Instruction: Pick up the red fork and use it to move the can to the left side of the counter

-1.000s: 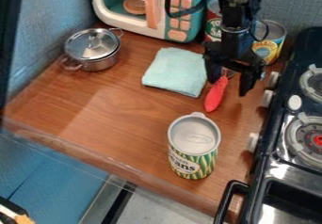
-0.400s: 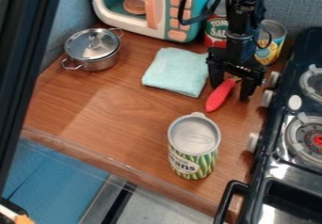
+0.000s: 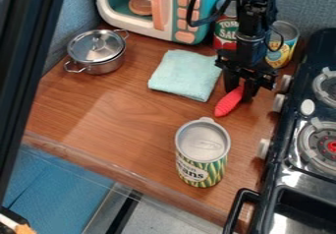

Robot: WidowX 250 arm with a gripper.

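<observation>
Gripper (image 3: pixel 238 94) under your control pinches red fork (image 3: pixel 227 104) at handle's far end; your can (image 3: pixel 203 152) stands upright, nearer.

Soft, fairly even light; a pale sheen crosses the left of the wooden counter (image 3: pixel 118 115), and highlights glint on the pot lid (image 3: pixel 97 46) and glossy black stove (image 3: pixel 289 180).

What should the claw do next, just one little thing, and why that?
Probably lift the red fork slightly off the counter: the claw has its two fingers on either side of the handle, seemingly gripping it, and the green beans can stands ahead, nearer the counter's front edge, with the fork not yet against it.
</observation>
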